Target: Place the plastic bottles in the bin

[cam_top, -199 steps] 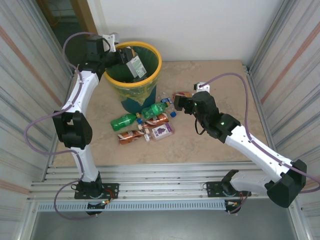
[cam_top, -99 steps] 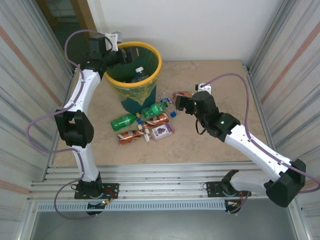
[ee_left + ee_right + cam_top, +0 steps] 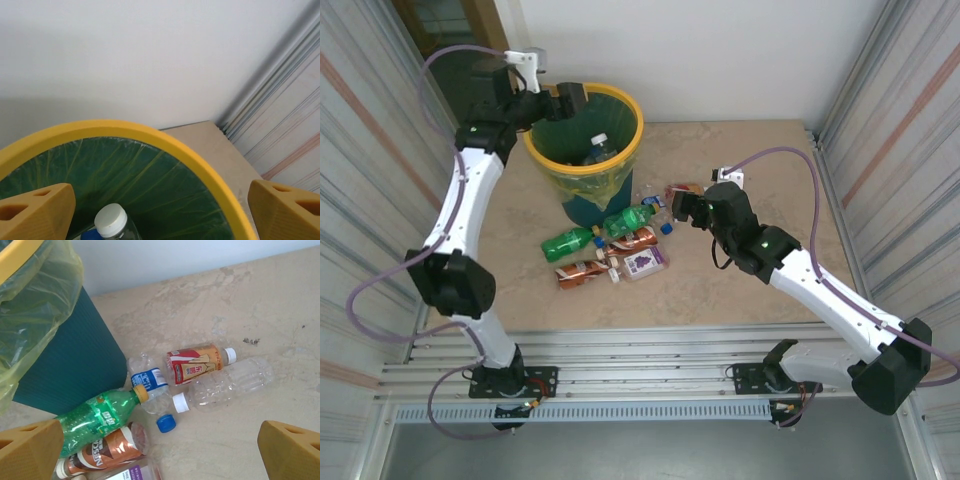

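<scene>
Where plastic bottles (image 3: 196,365) crowd beside the bin (image 3: 65,357), one wears a blue cap (image 3: 165,423).

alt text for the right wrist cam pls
Plastic bottles lie on a beige table beside a dark teal bin with a yellow-green liner: green bottle, brown bottle, red-labelled bottle, and two clear bottles, one with a blue cap. The open right pincer has orange fingertips at the bottom corners.
</scene>
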Controlling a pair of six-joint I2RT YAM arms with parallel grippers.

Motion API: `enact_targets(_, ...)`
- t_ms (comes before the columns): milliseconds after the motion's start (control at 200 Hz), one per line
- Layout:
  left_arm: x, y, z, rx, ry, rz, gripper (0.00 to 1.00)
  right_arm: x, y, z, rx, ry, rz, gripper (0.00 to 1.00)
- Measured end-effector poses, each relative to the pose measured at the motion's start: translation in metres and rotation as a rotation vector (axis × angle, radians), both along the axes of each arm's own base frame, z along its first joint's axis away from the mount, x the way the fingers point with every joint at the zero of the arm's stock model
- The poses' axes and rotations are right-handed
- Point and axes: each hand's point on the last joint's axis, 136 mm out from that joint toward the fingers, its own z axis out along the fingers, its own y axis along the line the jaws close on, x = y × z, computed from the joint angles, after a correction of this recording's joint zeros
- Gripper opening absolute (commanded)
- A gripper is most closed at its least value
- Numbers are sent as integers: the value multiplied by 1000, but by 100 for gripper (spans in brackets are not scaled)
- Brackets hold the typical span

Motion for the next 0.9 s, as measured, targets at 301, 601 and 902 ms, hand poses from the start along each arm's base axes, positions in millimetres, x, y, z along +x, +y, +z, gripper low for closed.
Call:
enact_targets(301, -62, 20, 23, 13, -115, 69, 96, 6, -15, -5, 31, 28, -66, 98)
enact_targets(601, -105, 48, -32, 33, -113, 203, 99, 16, -45, -34, 73, 141, -191, 98)
enact_targets(902, -134, 71, -71, 43, -122, 318, 99, 36, -61, -77, 124, 305, -274, 98)
